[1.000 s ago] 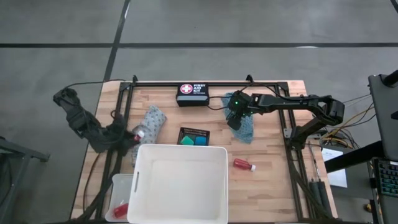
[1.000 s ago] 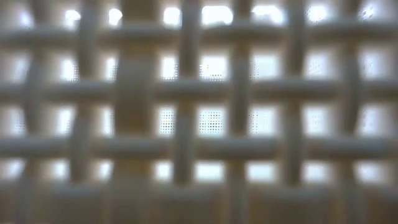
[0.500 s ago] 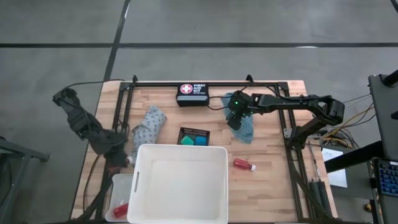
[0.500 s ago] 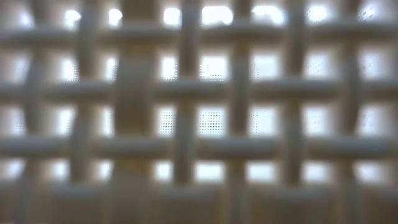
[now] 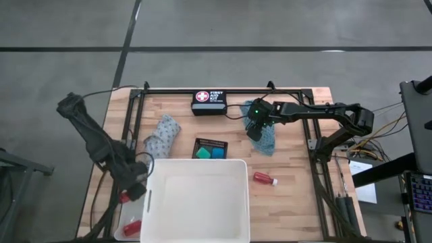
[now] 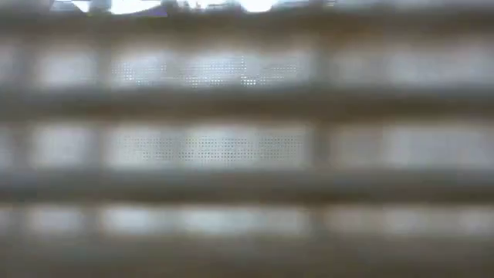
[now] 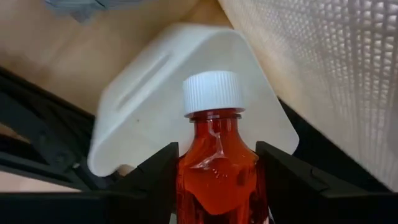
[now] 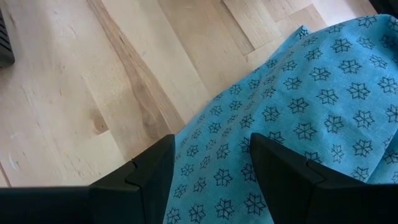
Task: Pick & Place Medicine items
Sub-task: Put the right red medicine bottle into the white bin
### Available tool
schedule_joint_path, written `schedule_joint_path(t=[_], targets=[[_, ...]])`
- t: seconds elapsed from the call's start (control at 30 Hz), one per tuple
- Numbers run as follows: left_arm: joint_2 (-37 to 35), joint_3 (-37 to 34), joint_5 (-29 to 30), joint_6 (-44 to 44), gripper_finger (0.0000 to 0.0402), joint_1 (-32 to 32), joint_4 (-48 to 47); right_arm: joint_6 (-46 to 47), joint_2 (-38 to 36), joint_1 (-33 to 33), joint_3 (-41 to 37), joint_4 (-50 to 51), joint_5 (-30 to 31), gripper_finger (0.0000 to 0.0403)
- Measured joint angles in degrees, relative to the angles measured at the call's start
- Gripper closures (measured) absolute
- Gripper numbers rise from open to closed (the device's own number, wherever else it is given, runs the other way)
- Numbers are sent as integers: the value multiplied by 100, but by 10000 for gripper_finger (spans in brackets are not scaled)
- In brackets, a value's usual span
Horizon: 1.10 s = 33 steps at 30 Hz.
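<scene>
My left gripper [image 5: 130,190] is at the near left, shut on a red bottle [image 7: 217,168] with a white cap [image 7: 212,92], above a small white tub [image 5: 132,210]. A second red bottle [image 5: 131,227] lies in that tub and a third [image 5: 265,178] lies on the table right of the big white tub [image 5: 196,202]. My right gripper [image 5: 256,129] stands open over the teal cloth [image 8: 298,106], which lies spread on the wood. The grey patterned cloth [image 5: 160,137] lies at the far left. Blue and green blocks [image 5: 210,153] sit in the black mesh tray [image 5: 211,144]. My left gripper pinches the red bottle's body [image 7: 186,180], below its shoulder, between its two fingers [image 7: 152,177]. The fingers slant down and lie along the bottle, whose cap points away from the wrist. The bottle is lifted clear, over the small white tub's corner [image 7: 205,43]. My right gripper has a finger [image 8: 149,168] on either side of a patch of the teal cloth; whether they touch it I cannot tell.
A black first aid kit [image 5: 209,102] lies at the far edge. The big white tub takes up the near middle and its wall [image 6: 247,139] fills the low view. Black frame rails [image 5: 135,121] run along the table's sides.
My left gripper has carried the red bottle from beside the grey patterned cloth toward the near edge and a little down, rolling its wrist, and now hangs over the small white tub. The big white tub has shifted slightly toward the right.
</scene>
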<state>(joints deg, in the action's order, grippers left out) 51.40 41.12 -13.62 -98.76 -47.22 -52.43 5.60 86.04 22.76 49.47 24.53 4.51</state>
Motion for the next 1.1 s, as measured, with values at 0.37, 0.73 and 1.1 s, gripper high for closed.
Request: schedule_joint_path(t=[0.37,0.73,1.1], targets=[[352,-23,-148,-15,203,-730,81,18,0,0,0,0,0,199],[360,-22,530,1199,199,-1190,168,-4,0,-1,0,0,0,199],[675,-22,1054,-1496,199,-1333,399,20,0,-1,0,0,0,199]])
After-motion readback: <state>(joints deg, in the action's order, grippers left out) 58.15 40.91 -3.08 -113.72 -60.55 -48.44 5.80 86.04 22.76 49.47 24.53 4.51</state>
